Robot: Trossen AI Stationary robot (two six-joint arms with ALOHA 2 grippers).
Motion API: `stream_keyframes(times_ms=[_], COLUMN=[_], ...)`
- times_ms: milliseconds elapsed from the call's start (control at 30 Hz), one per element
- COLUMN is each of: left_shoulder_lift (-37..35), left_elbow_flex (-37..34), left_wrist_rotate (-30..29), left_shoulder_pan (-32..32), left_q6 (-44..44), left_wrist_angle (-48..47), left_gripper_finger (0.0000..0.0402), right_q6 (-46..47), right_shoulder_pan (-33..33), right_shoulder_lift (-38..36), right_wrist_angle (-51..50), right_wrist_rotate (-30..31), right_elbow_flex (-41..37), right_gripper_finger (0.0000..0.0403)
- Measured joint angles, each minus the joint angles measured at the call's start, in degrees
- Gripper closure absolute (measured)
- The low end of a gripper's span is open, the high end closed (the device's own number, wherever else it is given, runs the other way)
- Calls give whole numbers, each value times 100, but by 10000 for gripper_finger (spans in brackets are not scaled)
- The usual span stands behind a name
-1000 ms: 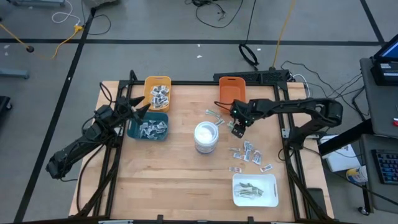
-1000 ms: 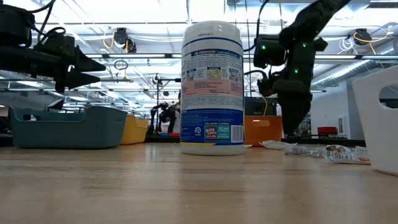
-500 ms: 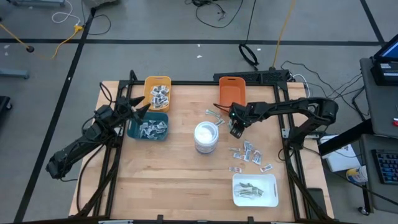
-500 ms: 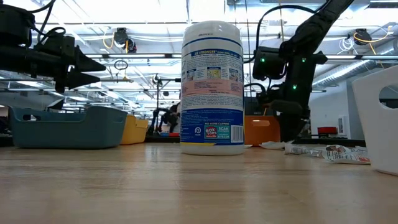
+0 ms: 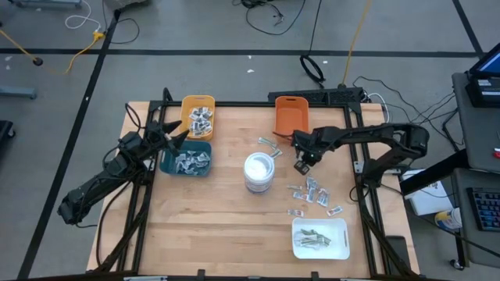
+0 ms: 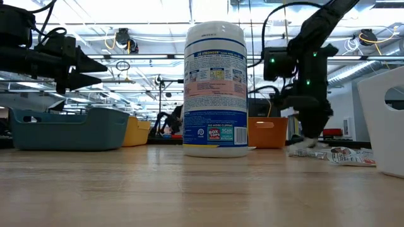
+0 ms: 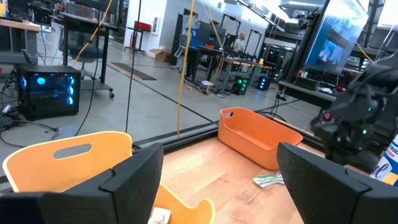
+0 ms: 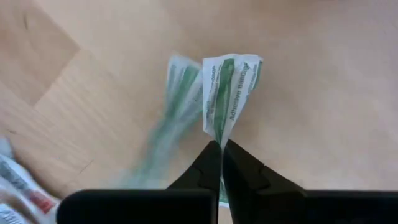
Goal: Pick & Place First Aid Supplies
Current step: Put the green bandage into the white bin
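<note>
My right gripper (image 5: 301,165) (image 8: 221,155) points down at the table between the white tub (image 5: 258,172) and the loose packets (image 5: 312,193). It is shut on a pale-green-striped strip (image 8: 227,90). A second such strip (image 8: 168,118) lies blurred beside it. More packets lie near the orange bin (image 5: 269,143). My left gripper (image 5: 181,134) (image 7: 217,180) hangs open and level over the teal bin (image 5: 187,160), touching nothing. My right gripper pinches the strip's near end (image 8: 215,132) between its two fingertips (image 8: 210,163), coming from above and pointing steeply down. The strip is creased lengthwise and reaches out past the fingertips. Whether it is clear of the table cannot be told.
A yellow bin (image 5: 198,115) and the teal bin hold packets at the far left. An orange bin (image 5: 291,114) stands at the far side. A white tray (image 5: 319,238) with strips sits at the near right. The tall white tub stands mid-table.
My right gripper has shut its fingers on the green-striped strip, low over the table, and has rolled a little about its own axis. In the low view its fingertips have shifted slightly toward the table's right edge.
</note>
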Motion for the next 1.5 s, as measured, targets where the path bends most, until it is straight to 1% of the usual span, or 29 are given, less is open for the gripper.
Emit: stream_keyframes(times_ms=[200,400,600,700,800,933,1233,1367,1500], left_shoulder_lift=[0,0,0,0,0,0,0,0,0], left_elbow_flex=[0,0,0,0,0,0,0,0,0], left_wrist_rotate=[0,0,0,0,0,0,0,0,0], left_shoulder_pan=[0,0,0,0,0,0,0,0,0], left_q6=[0,0,0,0,0,-1,0,0,0], left_wrist_angle=[0,0,0,0,0,0,0,0,0], left_gripper_finger=[90,100,91,83,77,74,91,96,92], right_q6=[330,686,966,1103,1281,1485,2462,2775,2876], right_shoulder_pan=[189,515,822,986,1200,1835,3793,4591,5210], right_shoulder_lift=[-577,-947,-1114,-1147,-1170,-1170,-1170,-1151,-1060], right_wrist_angle=[-965,-2008,-3022,-3231,-3240,-3216,-2907,-2491,-1982], right_wrist_rotate=[-5,14,8,21,19,22,17,9,-5], right_elbow_flex=[266,806,1493,1705,1709,1709,1709,1710,1711], right_gripper_finger=[401,402,402,402,402,402,403,403,403])
